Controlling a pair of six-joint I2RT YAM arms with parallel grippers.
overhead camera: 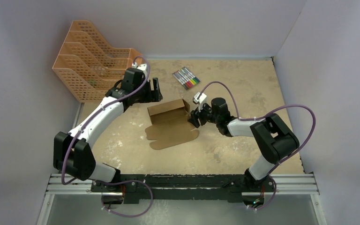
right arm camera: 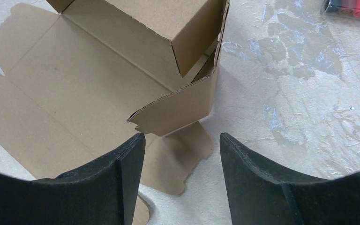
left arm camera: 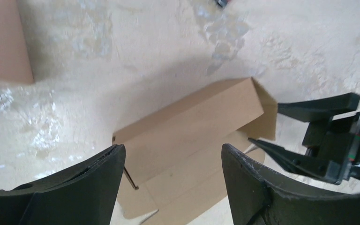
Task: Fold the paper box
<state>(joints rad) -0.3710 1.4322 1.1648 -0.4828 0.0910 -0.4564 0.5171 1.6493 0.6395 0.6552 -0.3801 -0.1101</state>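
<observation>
While my left end effector (overhead camera: 155, 90) hangs wide open and empty just behind the paper box (overhead camera: 171, 123), box half-folded at mid desk (overhead camera: 243, 93), rear walls raised, front panel flat, my right end effector (overhead camera: 193, 117) open, holding nothing, beside its right end flap

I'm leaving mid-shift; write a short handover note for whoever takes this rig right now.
Left gripper: open, empty, above the paper box at its far-left side.
Right gripper: open, empty, facing the box's raised right end flap.
Box: mid-table, between both arms.
Done: far half stands up as walls.
Left: the near panel with rounded tabs lies flat; probably fold it over and tuck it in.
</observation>
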